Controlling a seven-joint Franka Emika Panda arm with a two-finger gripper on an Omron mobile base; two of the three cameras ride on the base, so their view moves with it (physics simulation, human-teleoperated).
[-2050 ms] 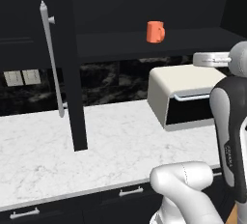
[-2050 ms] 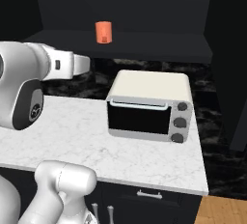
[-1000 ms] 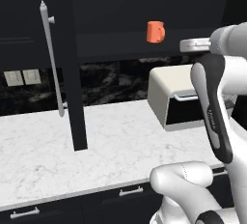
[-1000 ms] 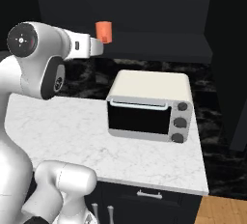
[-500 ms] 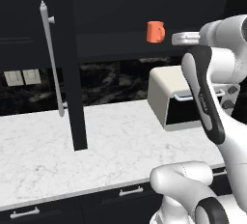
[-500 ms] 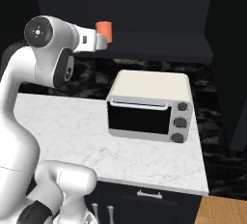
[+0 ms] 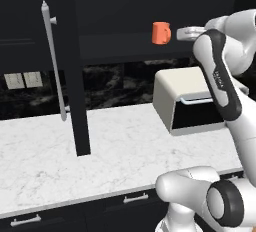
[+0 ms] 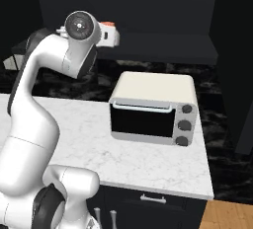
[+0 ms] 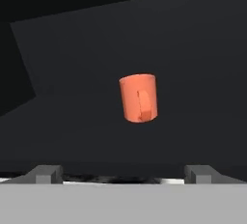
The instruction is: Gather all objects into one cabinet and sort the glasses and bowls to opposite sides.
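An orange mug point(image 7: 161, 32), one of the glasses, stands upright on the dark shelf point(image 7: 125, 51) of the black wall cabinet. My gripper point(image 7: 181, 33) hovers just right of it at the same height, apart from it. In the hand view the mug point(image 9: 139, 97) sits ahead with its handle facing me. My gripper point(image 9: 124, 172) is open, its fingertips point(image 9: 46, 174) wide apart with nothing between them. In the right base view my hand point(image 8: 113, 36) covers most of the mug point(image 8: 107, 24). The bowls are out of view.
The cabinet's tall black door point(image 7: 75, 76) with its silver bar handle point(image 7: 52, 61) stands swung out over the white marble counter point(image 7: 115, 151). A cream toaster oven point(image 7: 195, 101) sits on the counter below my hand, also in the right base view point(image 8: 153, 107).
The arm has risen and swung left from beside the toaster oven, bringing the hand up to shelf height close to the orange mug. The jaws have stayed open.
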